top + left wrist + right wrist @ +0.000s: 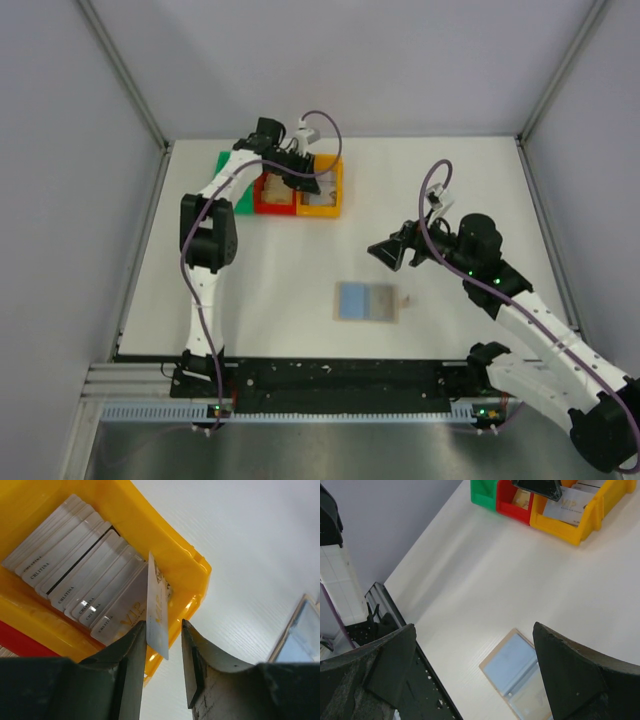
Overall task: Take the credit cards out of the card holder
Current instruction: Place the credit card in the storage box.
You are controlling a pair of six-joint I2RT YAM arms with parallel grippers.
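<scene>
**Inspector:** Begin at the left. What step was in hand?

**Clerk:** A drop-off, by my judgement. The left gripper (164, 630) hung over the yellow bin (192, 555) at the back of the table, left of centre. One credit card (156, 605) stood on edge between its fingers. The jaws were narrowly parted. The card leaned on one finger with a gap to the other, so it was not pinched.

**Inspector:** And the bin?

**Clerk:** It held a fanned stack of grey-silver cards (75, 575). The red bin (272, 197) and green bin (228, 163) stood to its left, touching in a row.

**Inspector:** The card holder?

**Clerk:** It lay open and flat near the table's middle (367, 302), blue-grey lining up, well apart from the bins. The right gripper (388, 254) hovered just beyond it to the right, jaws at their widest and holding nothing.

**Inspector:** What did the next move call for?

**Clerk:** Letting the card fall clear into the bin and lifting the left arm away. Then one arm would go to the holder for any card left in it.

**Inspector:** What could not be made out?

**Clerk:** Whether any cards sat in the holder's pockets. From above it was too small to tell, and the right wrist view cut it off behind a finger. A small pale speck lay just beside its right edge, and I could not identify it. The left arm partly hid the red bin's contents.
</scene>
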